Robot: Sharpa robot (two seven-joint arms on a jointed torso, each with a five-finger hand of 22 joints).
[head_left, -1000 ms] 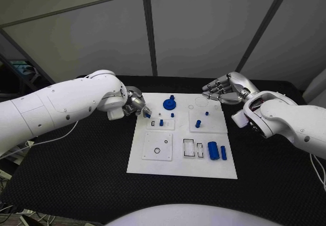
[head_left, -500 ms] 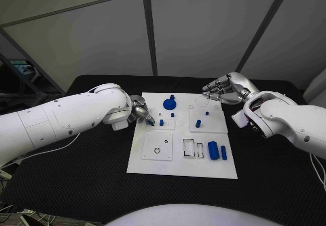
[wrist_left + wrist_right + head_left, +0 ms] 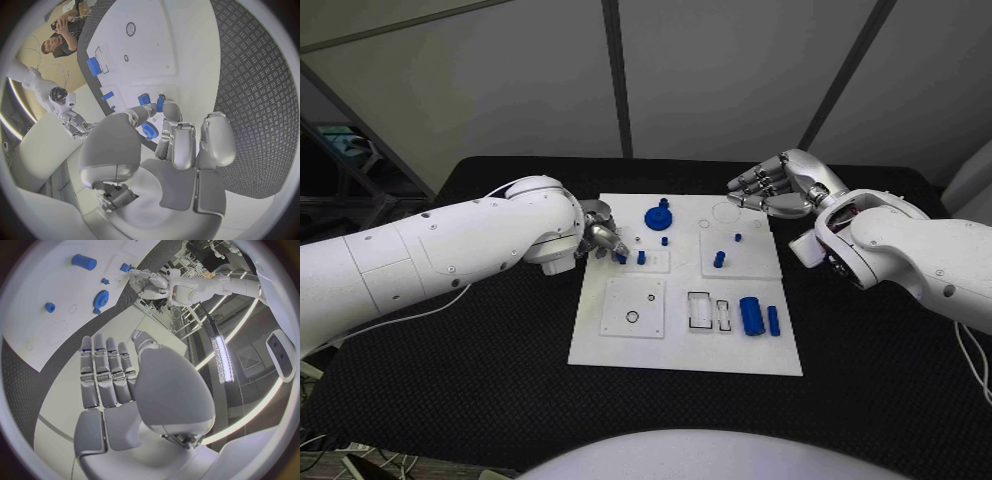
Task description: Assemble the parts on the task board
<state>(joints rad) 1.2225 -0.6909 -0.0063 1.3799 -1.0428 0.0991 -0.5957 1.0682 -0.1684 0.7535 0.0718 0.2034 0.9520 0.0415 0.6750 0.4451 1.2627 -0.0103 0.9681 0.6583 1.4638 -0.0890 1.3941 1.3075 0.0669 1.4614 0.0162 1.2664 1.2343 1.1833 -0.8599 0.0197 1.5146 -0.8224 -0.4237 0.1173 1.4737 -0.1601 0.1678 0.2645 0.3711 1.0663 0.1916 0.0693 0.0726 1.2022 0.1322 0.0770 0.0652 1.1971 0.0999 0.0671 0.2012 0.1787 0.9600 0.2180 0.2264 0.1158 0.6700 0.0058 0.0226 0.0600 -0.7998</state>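
Grey wall panels stand behind our black textured worktop (image 3: 459, 380). On it lies the white rectangular task board (image 3: 687, 350), reaching from the middle toward our body.

Our left hand (image 3: 599, 238) sits at the board's left edge, near its far end. Its fingertips (image 3: 164, 104) are drawn together around a small blue part (image 3: 619, 256), pinching it just over the board's upper-left inset plate; in the left wrist view the blue piece shows between the fingertips.

Our right hand (image 3: 773, 188) hangs over the far right corner of the board, fingers straight and lying side by side, gripping nothing; the right wrist view shows them flat and parallel.

Among the parts, a large blue cylinder (image 3: 751, 317) lies near the board's right edge, with a slimmer blue bar (image 3: 773, 320) just beside it on the right. A blue gear with a knob (image 3: 659, 214) stands at the far middle of the board. A short blue peg (image 3: 642, 257) stands just beside the pinched part, another blue peg (image 3: 720, 259) stands in the right-hand inset, and two tiny blue pins (image 3: 666, 241) (image 3: 738, 239) sit farther back.
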